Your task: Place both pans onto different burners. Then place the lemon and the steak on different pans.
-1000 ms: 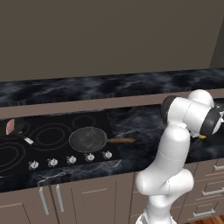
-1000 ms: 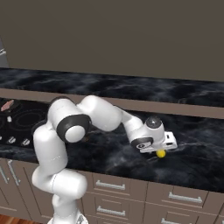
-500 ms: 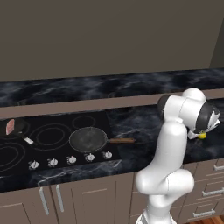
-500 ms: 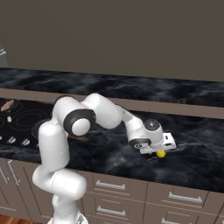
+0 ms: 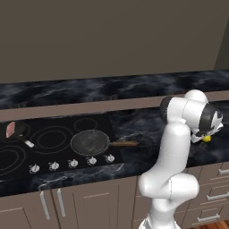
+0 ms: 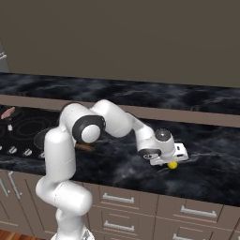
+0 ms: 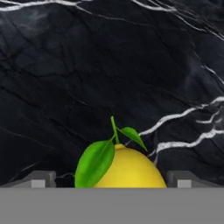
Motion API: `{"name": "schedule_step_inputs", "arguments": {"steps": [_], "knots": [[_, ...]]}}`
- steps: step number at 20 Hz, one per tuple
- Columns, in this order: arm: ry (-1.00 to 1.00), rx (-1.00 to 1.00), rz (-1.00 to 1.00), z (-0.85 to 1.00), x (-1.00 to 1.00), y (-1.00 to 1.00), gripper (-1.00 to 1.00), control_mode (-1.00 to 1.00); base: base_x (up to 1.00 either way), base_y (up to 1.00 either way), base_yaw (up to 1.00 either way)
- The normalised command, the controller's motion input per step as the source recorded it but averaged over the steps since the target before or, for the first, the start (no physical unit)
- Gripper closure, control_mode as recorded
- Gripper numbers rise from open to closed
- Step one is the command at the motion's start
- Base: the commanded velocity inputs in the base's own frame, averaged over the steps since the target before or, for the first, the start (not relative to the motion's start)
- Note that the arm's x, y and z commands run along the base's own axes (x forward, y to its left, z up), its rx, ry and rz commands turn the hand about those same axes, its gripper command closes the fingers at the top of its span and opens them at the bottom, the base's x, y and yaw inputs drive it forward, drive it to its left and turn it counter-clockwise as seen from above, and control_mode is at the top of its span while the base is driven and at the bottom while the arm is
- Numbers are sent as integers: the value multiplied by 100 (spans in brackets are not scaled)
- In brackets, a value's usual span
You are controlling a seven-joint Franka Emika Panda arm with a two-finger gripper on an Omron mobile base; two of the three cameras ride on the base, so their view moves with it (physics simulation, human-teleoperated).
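lemon [image 7: 127, 168] sat between the two grey fingertips [image 7: 40, 178] in the hand view, green leaves up, black marble counter [image 7: 109, 65] behind it; whether the pads pressed on the fruit could not be told. in the right base view the lemon [image 6: 173, 164] showed just under the gripper [image 6: 169, 159], low over the counter [image 6: 206, 164], well right of the cooktop [image 6: 23, 129]. left base view: lemon [image 5: 206, 138] at the gripper [image 5: 203, 136]. wide grey pan [image 5: 90, 142] lay on a front burner of the cooktop [image 5: 100, 120], brown handle [image 5: 124, 143] pointing right. steak [image 5: 10, 129] rested in the small black pan [image 5: 18, 131] at the far left, its handle [image 5: 27, 142] angled toward the front.
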Motion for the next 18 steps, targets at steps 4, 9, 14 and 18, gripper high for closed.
{"name": "schedule_step_inputs", "arguments": {"steps": [4,9,14,18], "knots": [[0,0,0,-13,-5,-9,100,-100,0,0,0],[0,0,0,-1,0,-7,100,-100,0,0,0],[0,0,0,0,0,-3,100,-100,0,0,0],[-4,1,0,36,0,15,100,-100,0,0,0]]}}
